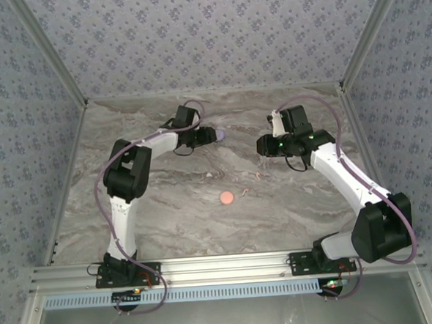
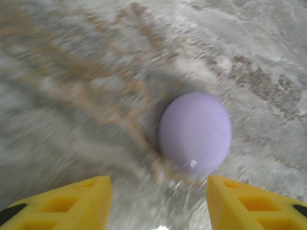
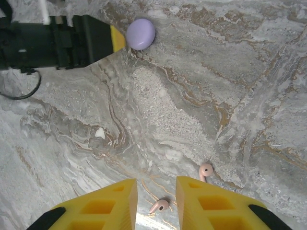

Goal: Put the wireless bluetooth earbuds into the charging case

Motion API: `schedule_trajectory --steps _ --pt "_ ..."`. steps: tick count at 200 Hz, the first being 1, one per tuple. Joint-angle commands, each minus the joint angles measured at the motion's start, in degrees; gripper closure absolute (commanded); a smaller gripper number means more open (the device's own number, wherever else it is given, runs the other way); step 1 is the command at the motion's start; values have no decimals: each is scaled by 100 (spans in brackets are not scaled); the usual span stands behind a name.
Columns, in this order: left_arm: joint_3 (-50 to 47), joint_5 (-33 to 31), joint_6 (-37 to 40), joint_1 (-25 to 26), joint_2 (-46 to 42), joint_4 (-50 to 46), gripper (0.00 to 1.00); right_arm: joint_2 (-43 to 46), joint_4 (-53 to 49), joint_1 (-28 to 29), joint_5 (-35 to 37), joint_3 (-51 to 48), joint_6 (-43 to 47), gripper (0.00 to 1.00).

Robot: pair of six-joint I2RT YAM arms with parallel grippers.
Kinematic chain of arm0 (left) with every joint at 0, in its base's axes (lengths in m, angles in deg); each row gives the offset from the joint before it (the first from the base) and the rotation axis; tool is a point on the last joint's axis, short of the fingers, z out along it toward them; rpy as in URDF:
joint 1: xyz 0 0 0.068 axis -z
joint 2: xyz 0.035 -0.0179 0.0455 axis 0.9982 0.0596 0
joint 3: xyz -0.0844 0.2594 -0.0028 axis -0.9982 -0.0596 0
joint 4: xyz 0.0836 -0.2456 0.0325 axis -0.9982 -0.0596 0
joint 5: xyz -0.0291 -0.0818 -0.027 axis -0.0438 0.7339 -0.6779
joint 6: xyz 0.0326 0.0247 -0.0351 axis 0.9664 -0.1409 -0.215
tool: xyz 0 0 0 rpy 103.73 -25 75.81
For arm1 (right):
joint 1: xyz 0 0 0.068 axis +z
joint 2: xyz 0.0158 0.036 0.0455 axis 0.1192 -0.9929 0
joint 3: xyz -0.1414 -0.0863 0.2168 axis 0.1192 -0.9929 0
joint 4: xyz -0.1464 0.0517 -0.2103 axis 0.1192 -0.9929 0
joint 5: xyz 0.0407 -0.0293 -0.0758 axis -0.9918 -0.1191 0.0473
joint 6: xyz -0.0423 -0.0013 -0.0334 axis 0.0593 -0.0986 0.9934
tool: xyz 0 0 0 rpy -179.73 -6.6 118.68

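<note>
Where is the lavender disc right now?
In the top view the lavender disc lies on the table's far half, at the tip of the left gripper; the left wrist view shows it ahead of that gripper's open fingers, nearer the right one.

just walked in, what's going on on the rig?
The left gripper is open just short of a lavender disc, probably a charging case, lying on the marble table and not gripped. The right gripper hovers, jaws narrowly apart, above two pink earbuds: one seen through the gap, the other beside it. Both are loose on the table. A pink disc lies nearer the bases.
</note>
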Motion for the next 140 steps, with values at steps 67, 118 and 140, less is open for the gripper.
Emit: schedule_trajectory --steps 67,118,140 --pt "-1748 -460 658 505 -2585 -851 48 -58 44 218 -650 -516 260 68" --pt "-2375 -301 674 1126 -2948 -1296 56 -70 227 916 -679 -1134 102 71" --pt "-2571 -264 577 1300 -2987 -1376 61 -131 450 1323 -620 -1405 -118 72"
